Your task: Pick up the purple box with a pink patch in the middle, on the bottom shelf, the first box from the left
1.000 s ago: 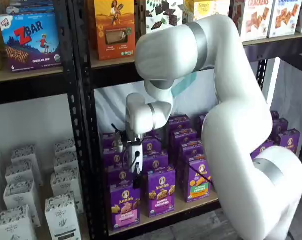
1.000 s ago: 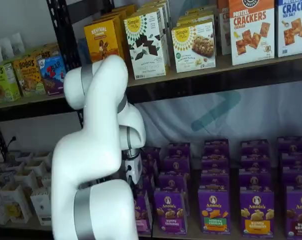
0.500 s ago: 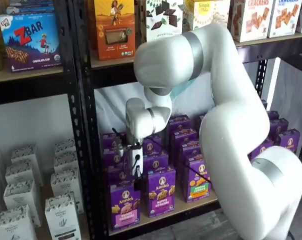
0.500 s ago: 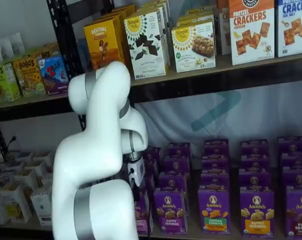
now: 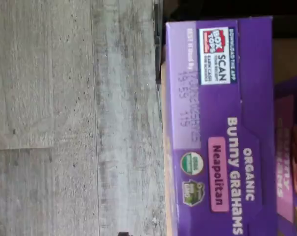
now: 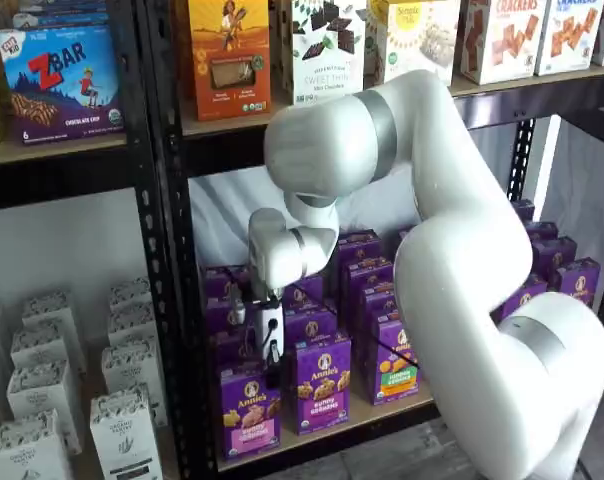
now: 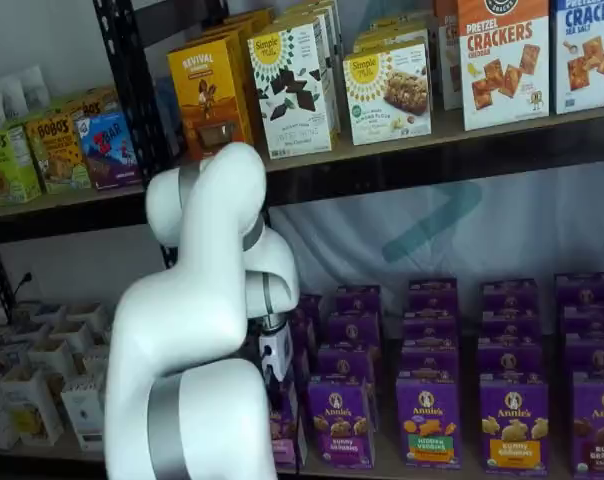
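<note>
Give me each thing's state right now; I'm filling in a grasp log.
Purple box: upright at the front of its row, not gripped.
Claw: just above the purple box; its fingers are too dark against the cartons to tell open from shut.
Bottom shelf: stocked with rows of upright purple cartons.
Orange-and-green carton: upright, untouched.

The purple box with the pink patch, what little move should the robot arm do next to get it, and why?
Probably a short move straight down. In a shelf view the gripper hangs just above the purple box, at the front of the bottom shelf, and nothing is held yet. The wrist view looks down on the box's top, so it seems lined up. The fingers are hard to make out, so go slowly.
</note>
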